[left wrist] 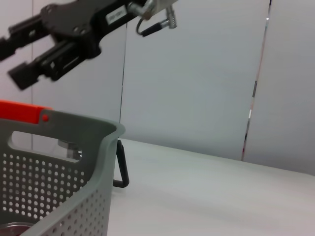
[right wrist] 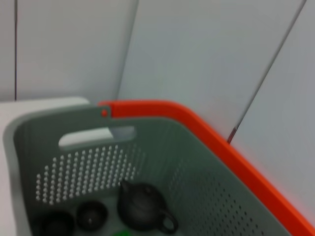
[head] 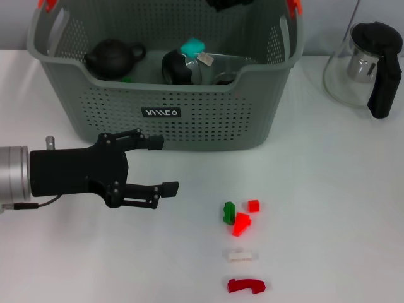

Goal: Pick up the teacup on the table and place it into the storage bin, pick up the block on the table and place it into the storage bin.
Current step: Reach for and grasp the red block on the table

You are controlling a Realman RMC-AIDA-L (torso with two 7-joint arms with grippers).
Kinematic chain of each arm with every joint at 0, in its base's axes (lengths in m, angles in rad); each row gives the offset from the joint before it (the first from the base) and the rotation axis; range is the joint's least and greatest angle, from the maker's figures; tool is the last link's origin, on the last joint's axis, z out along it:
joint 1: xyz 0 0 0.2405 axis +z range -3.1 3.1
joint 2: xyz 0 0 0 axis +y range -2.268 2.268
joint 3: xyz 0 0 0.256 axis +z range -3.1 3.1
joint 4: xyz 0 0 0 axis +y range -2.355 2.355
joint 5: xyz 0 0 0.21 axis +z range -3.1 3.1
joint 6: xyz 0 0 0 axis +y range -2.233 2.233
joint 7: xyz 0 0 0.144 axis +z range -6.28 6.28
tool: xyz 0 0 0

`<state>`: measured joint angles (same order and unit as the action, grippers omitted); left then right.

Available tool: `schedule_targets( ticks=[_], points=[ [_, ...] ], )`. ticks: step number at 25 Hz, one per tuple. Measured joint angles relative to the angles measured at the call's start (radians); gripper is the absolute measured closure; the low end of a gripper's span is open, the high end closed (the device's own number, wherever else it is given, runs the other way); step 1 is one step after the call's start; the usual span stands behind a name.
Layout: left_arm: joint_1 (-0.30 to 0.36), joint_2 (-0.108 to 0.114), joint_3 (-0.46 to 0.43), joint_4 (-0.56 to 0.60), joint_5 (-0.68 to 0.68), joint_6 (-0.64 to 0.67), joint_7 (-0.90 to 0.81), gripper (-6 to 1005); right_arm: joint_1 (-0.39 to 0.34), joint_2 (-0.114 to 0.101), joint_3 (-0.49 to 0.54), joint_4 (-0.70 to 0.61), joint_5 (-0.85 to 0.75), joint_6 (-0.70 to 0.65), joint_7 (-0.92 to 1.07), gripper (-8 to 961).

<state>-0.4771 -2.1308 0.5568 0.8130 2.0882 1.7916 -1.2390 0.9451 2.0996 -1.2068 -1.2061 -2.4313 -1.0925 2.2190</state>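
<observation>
The grey perforated storage bin [head: 208,120] stands at the back of the white table. Inside it are a black teapot [head: 112,58], a dark cup-like object [head: 175,67] and a teal block [head: 192,46]. The right wrist view shows the bin's inside [right wrist: 162,147] with the teapot [right wrist: 142,206] and two small dark teacups [right wrist: 92,215]. Several small blocks lie on the table: green [head: 228,211], red [head: 242,223], white [head: 241,255], dark red [head: 246,285]. My left gripper [head: 167,165] is open and empty, in front of the bin. My right gripper [left wrist: 12,61] is open above the bin.
A glass teapot with a black lid and handle [head: 369,63] stands at the back right. The bin has orange handle clips [head: 294,6] and a black label [head: 161,112]. Bare white table lies between my left gripper and the blocks.
</observation>
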Motion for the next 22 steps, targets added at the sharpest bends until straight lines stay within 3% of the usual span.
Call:
schedule_targets(
  ticks=[4, 9, 17, 22],
  points=[
    [-0.004, 0.001, 0.000, 0.000, 0.005, -0.003, 0.000, 80, -0.102, -0.001, -0.013, -0.147, 0.079, -0.073, -0.001, 205],
    [-0.002, 0.002, 0.000, 0.002, 0.008, -0.005, 0.002, 80, -0.245, -0.002, -0.017, -0.335, 0.129, -0.283, 0.003, 22],
    [0.003, 0.002, -0.003, 0.005, 0.008, -0.005, 0.003, 79, -0.334, -0.006, -0.020, -0.389, 0.120, -0.665, -0.011, 35],
    [0.003, 0.002, -0.003, 0.007, 0.008, -0.005, 0.005, 79, -0.345, 0.000, -0.031, -0.386, 0.124, -0.800, -0.006, 43]
  ],
)
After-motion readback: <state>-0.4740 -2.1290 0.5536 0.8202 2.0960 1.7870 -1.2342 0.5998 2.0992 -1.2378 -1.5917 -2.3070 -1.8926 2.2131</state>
